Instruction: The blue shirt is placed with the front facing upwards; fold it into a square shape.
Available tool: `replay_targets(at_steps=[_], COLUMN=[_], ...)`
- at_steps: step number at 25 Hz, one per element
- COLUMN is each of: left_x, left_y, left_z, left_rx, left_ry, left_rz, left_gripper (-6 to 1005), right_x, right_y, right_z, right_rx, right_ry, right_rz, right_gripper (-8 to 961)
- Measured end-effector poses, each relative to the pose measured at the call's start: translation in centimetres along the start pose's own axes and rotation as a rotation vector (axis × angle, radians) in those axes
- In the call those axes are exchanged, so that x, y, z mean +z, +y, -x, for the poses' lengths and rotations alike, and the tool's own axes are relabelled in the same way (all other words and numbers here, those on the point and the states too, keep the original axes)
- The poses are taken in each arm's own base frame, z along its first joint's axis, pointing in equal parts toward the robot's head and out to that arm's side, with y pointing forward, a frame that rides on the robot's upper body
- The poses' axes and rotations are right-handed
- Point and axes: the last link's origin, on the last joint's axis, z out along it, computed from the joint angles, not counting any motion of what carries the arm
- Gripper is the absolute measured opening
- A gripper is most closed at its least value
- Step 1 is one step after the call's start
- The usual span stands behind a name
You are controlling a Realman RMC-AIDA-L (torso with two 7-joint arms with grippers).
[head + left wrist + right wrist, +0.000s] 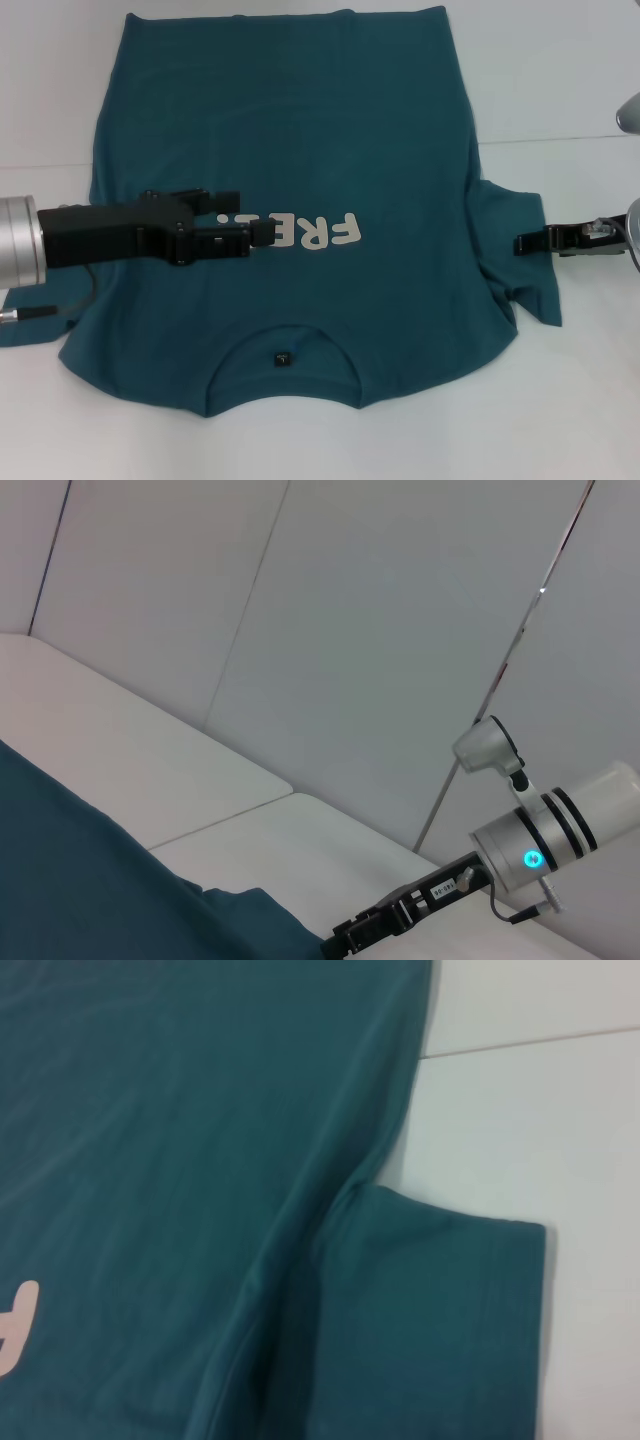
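Observation:
The blue shirt (pixel 300 120) lies flat on the white table (pixel 560 80), front up, with its collar and dark neck label (pixel 285 357) at the near edge. The white lettering (pixel 320 232) reads upside down. My left gripper (pixel 250 215) reaches in from the left over the chest, open and holding nothing, its tips at the lettering's left end. My right gripper (pixel 522 243) sits at the outer edge of the right sleeve (pixel 515 275); it also shows in the left wrist view (pixel 345 942). The right wrist view shows the shirt's side (pixel 150 1110) and that sleeve (pixel 440 1310) lying flat.
A seam (pixel 560 140) runs across the table behind the right sleeve. A cable plug (pixel 30 312) hangs under my left arm beside the shirt's left sleeve. White wall panels (pixel 300 630) stand behind the table.

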Motion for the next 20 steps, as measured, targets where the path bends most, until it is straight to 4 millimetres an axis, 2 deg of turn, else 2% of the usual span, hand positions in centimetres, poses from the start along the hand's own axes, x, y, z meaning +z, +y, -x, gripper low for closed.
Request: replay_targets(at_steps=[20], left_x=[-0.1], left_y=[0.0], left_z=[0.0], left_rx=[0.001], left_ry=[0.000], left_rz=[-0.002], left_gripper=[875], right_x=[0.8], right_y=[1.1], right_z=[-0.1], right_rx=[-0.017], right_ry=[0.011], right_rz=[0.006], right_gripper=[757])
